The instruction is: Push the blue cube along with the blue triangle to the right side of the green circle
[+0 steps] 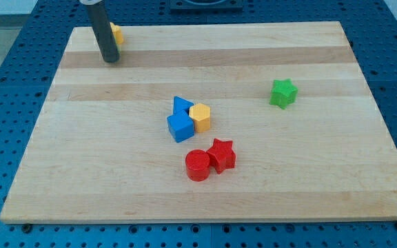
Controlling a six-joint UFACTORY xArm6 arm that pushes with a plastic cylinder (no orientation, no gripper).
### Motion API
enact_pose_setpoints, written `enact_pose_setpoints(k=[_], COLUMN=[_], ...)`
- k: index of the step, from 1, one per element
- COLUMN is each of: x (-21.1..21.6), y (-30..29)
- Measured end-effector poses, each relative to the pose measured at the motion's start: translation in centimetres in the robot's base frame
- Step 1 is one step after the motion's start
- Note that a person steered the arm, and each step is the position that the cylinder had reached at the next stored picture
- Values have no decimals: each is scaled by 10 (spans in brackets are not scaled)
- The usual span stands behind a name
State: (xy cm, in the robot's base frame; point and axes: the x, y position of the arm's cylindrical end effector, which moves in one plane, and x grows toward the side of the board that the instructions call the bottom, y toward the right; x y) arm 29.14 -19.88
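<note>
My tip (110, 59) rests at the wooden counter's (322, 186) eleven o'clock corner, well apart from the touching blue cube (180, 127) and blue triangle (182, 105); this bare rod has no end effector to clench.

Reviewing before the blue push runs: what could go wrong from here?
1. The yellow block touches the blue cube and blue triangle; a rightward push likely drags it along.
2. Only a sliver of the green circle shows behind my tip, so the goal is hard to see.
3. My tip sits far off at the view's top left, beside another yellow block.
</note>
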Motion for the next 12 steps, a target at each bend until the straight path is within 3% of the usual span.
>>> enact_pose_setpoints(k=[1, 2, 5, 6, 7, 8, 12], x=[-4, 37, 218, 271, 269, 238, 146], y=[-3, 4, 37, 73, 116, 146, 153])
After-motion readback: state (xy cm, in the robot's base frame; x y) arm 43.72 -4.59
